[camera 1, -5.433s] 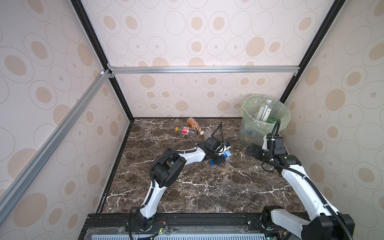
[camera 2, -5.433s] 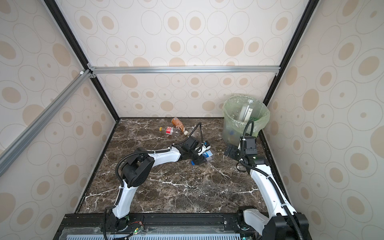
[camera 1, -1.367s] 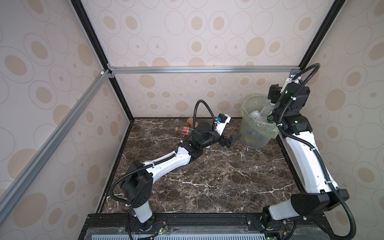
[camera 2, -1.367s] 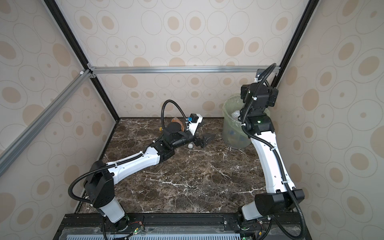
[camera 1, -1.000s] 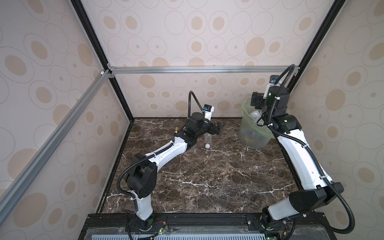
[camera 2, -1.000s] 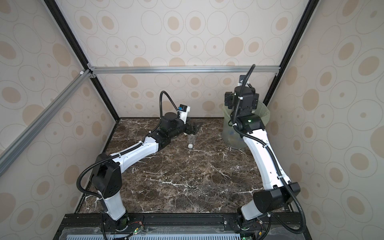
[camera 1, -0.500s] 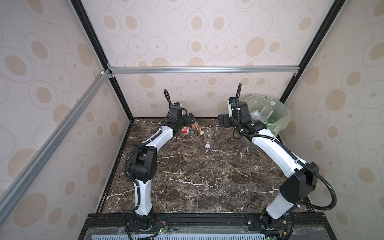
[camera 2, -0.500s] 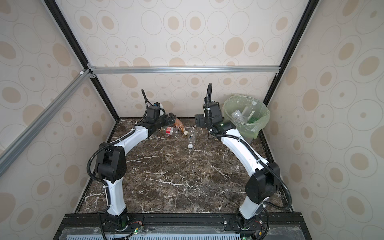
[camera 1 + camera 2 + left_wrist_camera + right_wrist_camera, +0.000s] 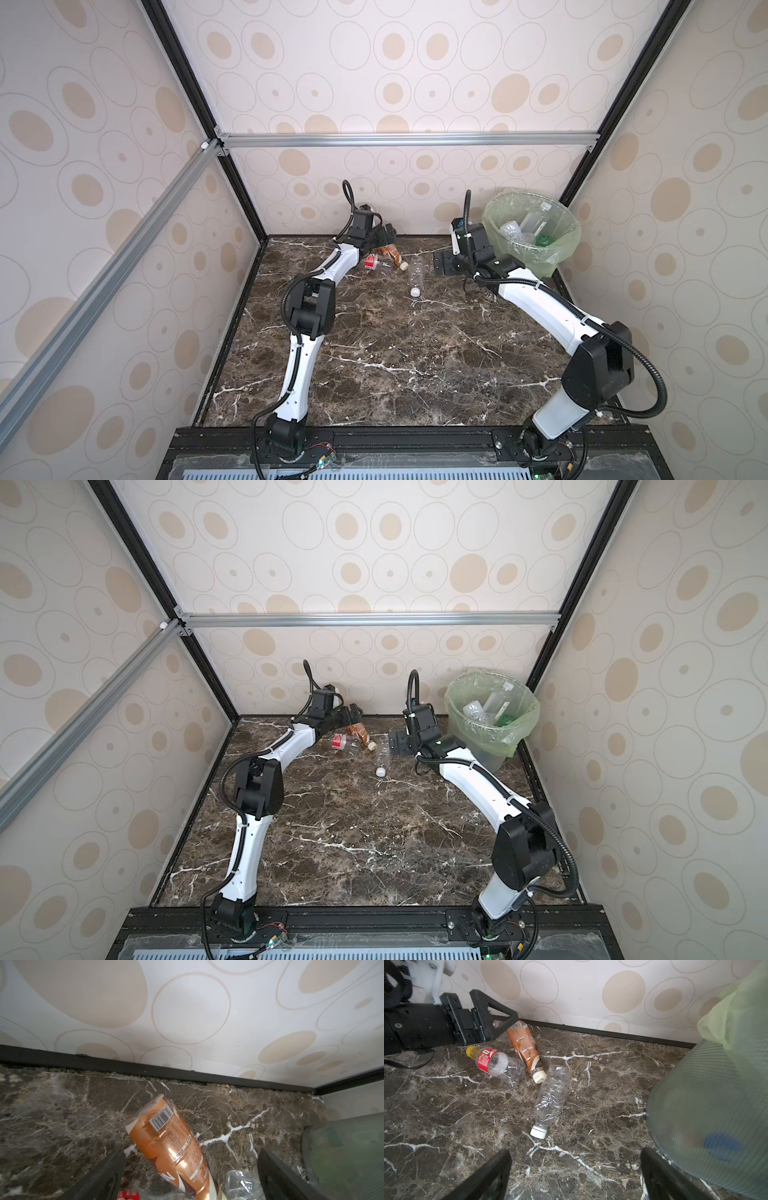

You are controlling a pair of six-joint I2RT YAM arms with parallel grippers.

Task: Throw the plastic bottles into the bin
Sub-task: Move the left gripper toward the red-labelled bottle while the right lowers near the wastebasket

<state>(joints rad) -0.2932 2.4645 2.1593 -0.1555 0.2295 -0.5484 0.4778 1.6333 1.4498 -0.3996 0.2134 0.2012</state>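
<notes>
Left gripper (image 9: 385, 237): jaws wide apart, nothing clamped. I hold it low over the base end of the brown-labelled bottle (image 9: 524, 1047), which lies on the marble tabletop (image 9: 395, 353) well to the left of the bin (image 9: 540, 257). Whether my fingers touch it, I cannot tell. A red-labelled bottle (image 9: 496, 1064) with a yellow cap lies right against it, farther still from the bin. A clear bottle (image 9: 552, 1093) with a white cap lies just beside it, on the bin's side. Right gripper (image 9: 441, 264): jaws also wide apart and empty, between the clear bottle and the bin, facing those three. Several more bottles (image 9: 536, 218) sit inside the bin.
</notes>
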